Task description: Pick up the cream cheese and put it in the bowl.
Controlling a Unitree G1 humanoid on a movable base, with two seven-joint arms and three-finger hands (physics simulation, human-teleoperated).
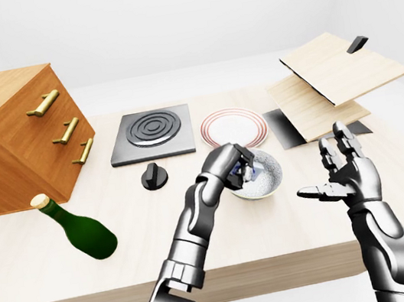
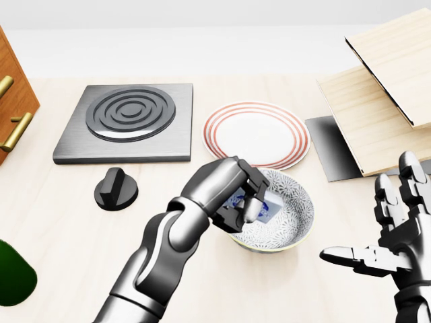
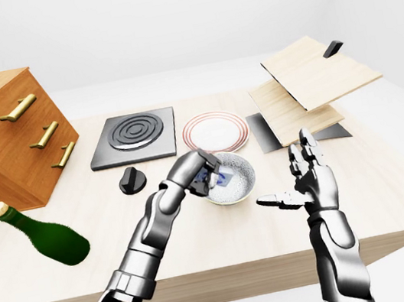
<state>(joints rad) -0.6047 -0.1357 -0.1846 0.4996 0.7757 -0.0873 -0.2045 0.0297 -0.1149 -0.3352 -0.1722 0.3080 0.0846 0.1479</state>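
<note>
left hand (image 2: pixel 241 196): fingers curled tight round the small blue-and-white cream cheese pack (image 2: pixel 253 207), held low over the speckled white bowl (image 2: pixel 296 222) so it drops inside | right hand (image 2: pixel 387 245): fingers spread wide, holding nothing, beside the bowl | pale wooden worktop (image 2: pixel 60 229)

Bright even light, soft shadows, sharp render

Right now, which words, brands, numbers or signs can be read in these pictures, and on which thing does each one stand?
No text can be read in any view.
The cream cheese, held by the left hand over the bowl, shows a blue and white print, too small and blurred to read.
The wine bottle, stove plate, knob, striped plate and wooden cabinet bear no writing.
</note>
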